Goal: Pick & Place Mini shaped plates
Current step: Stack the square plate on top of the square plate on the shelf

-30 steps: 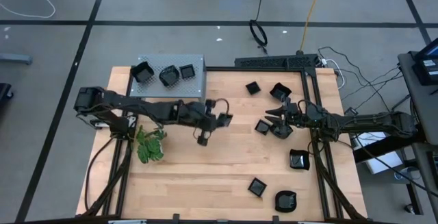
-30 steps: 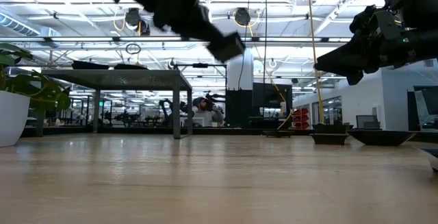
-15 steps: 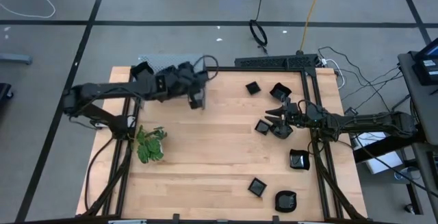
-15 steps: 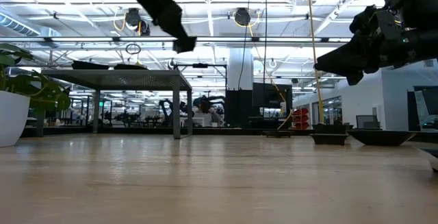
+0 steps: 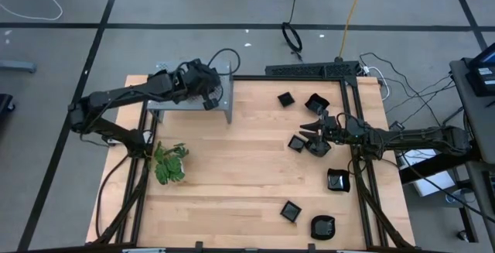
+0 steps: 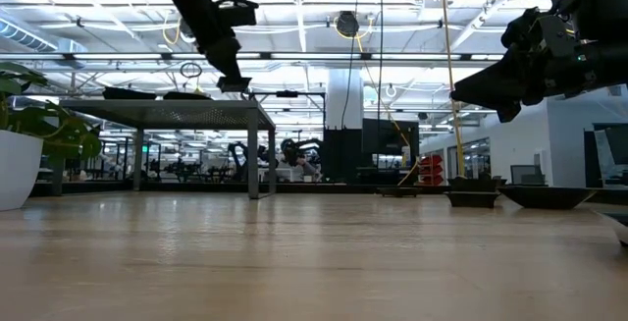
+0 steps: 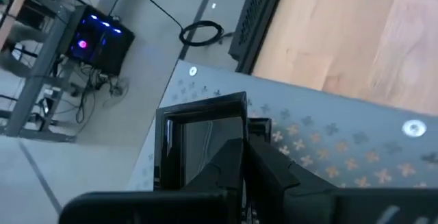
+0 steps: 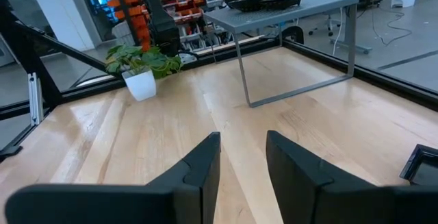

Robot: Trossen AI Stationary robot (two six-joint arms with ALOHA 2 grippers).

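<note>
Your left gripper point(image 5: 206, 92) was up over the grey perforated shelf point(image 5: 224, 104) at the bench's point(image 5: 232, 168) far left corner, and in the left wrist view its fingers point(image 7: 236, 169) sat nearly together on the edge of a square black plate point(image 7: 198, 138) held up above the shelf top. Your right gripper point(image 5: 315, 131) hung above the right side of the bench, its jaws parted with nothing between them, as the right wrist view showed point(image 8: 239, 159). Other plates stood on the shelf, and seven lay scattered on the right half of the bench: two near the far edge point(image 5: 285, 98) point(image 5: 316, 102), two at the right gripper point(image 5: 296, 142), one by the right rail point(image 5: 337, 180), and two toward the near edge point(image 5: 291, 210) point(image 5: 322, 226). A small potted plant point(image 5: 170, 162) stood near the left edge, well apart from all of them.
</note>
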